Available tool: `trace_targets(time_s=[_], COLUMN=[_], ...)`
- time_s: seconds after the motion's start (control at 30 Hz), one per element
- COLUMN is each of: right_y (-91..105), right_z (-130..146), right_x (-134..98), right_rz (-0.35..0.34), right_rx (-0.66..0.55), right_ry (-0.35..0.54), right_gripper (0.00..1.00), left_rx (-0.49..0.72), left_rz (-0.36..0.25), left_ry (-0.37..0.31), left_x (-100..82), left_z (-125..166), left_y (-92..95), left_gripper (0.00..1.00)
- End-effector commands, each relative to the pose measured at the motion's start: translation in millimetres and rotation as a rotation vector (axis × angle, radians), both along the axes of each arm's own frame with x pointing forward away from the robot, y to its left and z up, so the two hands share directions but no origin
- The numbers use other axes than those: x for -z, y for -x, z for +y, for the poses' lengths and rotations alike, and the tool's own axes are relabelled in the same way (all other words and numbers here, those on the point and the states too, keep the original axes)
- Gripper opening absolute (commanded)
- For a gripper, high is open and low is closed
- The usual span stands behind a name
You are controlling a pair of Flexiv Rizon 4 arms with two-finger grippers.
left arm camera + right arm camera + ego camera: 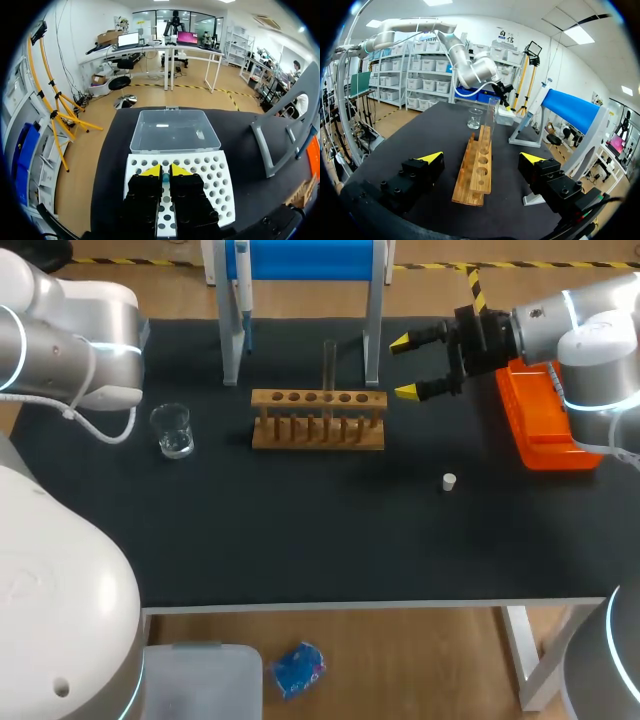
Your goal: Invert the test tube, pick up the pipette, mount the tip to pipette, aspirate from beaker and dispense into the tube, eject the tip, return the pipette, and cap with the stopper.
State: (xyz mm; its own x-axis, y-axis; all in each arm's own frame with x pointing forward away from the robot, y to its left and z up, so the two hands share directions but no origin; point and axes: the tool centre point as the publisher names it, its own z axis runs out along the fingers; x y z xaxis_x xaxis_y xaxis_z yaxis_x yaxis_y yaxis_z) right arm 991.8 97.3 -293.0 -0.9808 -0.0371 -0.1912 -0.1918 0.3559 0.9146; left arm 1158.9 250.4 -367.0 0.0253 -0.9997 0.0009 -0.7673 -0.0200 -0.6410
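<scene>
While your right gripper (404,367) hangs just off the right end of the wooden rack (318,420), its yellow tips are spread wide. The wrist view shows the rack ahead of them, lengthwise and untouched. The test tube (329,365) stands upright in a middle hole of the rack. The beaker (173,430) sits left of the rack, and the white stopper (449,481) lies in front of it, to the right. The pipette (243,290) hangs on the blue stand (300,260) behind the rack. Well apart from the rack, your left gripper (165,171) is over the white tip box (210,175), fingers pinched nearly together.
</scene>
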Motion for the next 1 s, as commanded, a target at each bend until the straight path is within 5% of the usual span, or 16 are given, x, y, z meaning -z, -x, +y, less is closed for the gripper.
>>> trace_targets(time_s=[0.03, 1.0], right_y=[0.1, 0.1], right_z=[-0.4, -0.4], right_x=[-0.2, -0.2], right_rz=[0.0, 0.0], right_rx=[-0.001, -0.001], right_ry=[0.002, 0.002], right_gripper=[1.0, 1.0], left_rx=[0.003, 0.012], left_rz=[0.004, -0.038], left_ry=[0.0, -0.049], left_x=[0.1, -47.3], left_z=[0.4, -2.0], left_y=[-1.7, 2.0], left_gripper=[0.0, 0.0])
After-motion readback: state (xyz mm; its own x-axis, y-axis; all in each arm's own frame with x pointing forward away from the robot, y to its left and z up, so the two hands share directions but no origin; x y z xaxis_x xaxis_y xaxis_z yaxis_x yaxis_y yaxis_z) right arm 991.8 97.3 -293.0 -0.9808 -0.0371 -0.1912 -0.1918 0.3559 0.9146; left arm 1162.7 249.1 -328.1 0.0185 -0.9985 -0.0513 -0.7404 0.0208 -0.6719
